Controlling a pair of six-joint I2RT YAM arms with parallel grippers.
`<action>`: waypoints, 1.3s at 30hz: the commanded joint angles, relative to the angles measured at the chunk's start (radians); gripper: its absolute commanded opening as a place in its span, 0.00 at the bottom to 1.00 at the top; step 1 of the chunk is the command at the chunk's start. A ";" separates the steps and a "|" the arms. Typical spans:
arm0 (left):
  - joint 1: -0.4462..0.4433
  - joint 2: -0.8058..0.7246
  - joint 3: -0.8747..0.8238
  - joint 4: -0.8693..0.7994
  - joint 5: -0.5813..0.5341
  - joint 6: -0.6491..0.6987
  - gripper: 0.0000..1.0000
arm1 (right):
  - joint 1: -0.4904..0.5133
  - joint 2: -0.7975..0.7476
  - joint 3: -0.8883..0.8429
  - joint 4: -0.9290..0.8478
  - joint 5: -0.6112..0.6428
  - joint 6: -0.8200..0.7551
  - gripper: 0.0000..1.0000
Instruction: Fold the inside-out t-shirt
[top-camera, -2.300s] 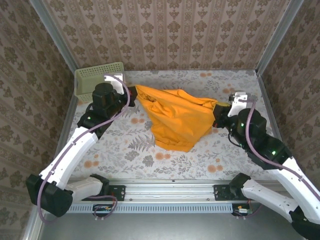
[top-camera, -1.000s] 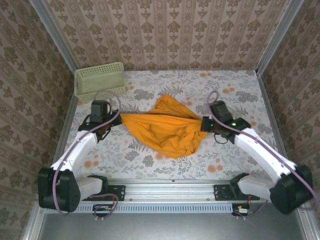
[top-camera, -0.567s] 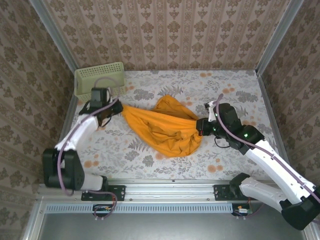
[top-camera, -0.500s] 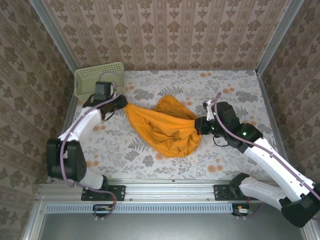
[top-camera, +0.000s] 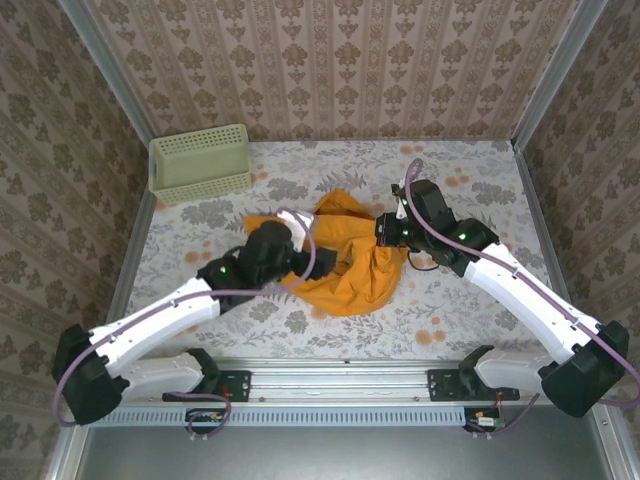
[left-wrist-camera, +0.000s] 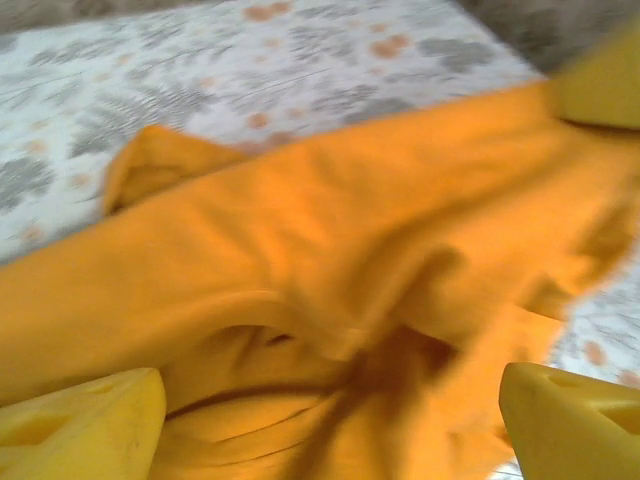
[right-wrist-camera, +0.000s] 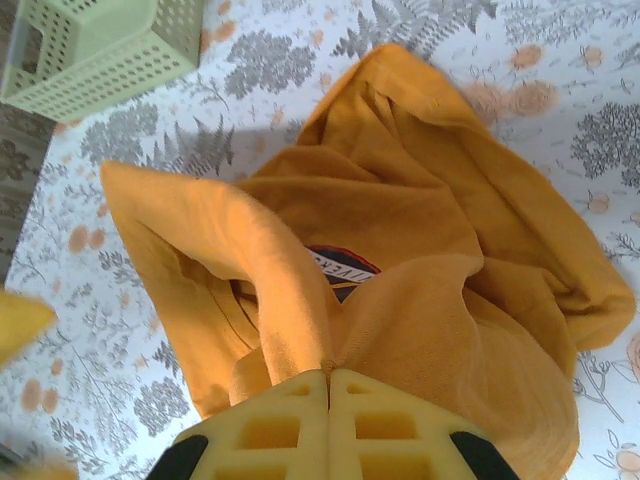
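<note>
Since half a second ago the left tool (left-wrist-camera: 335, 425) has let go of the shirt's end near the basket (top-camera: 200, 160) and swung in to the middle of the top view. It now hangs with jaws wide over the t-shirt (top-camera: 345, 275). The right tool (right-wrist-camera: 328, 395) has drawn its end down and leftward, so the cloth lies bunched at the centre of the desk (top-camera: 460, 165) rather than stretched across it. That right tool is closed tight on a ridge of orange cloth. A dark printed patch (right-wrist-camera: 340, 265) peeks from inside the folds, so the shirt probably needs spreading first. The left tool would do best to take a single layer at an edge, not a wad, then pull away from the right one until the cloth lies flat. The basket, at the upper left of the top view, stands well apart and blocks nothing; the tangled folds themselves are the obstacle.
</note>
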 joint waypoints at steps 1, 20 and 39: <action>-0.060 0.057 -0.053 0.159 -0.019 0.027 0.88 | 0.008 -0.004 0.020 0.015 0.033 0.032 0.00; -0.096 0.356 0.103 0.185 -0.013 0.033 0.01 | -0.079 -0.167 -0.026 -0.234 0.275 0.051 0.00; -0.011 0.120 -0.118 0.212 0.083 0.001 0.00 | -0.256 0.066 0.023 -0.155 0.076 -0.051 0.00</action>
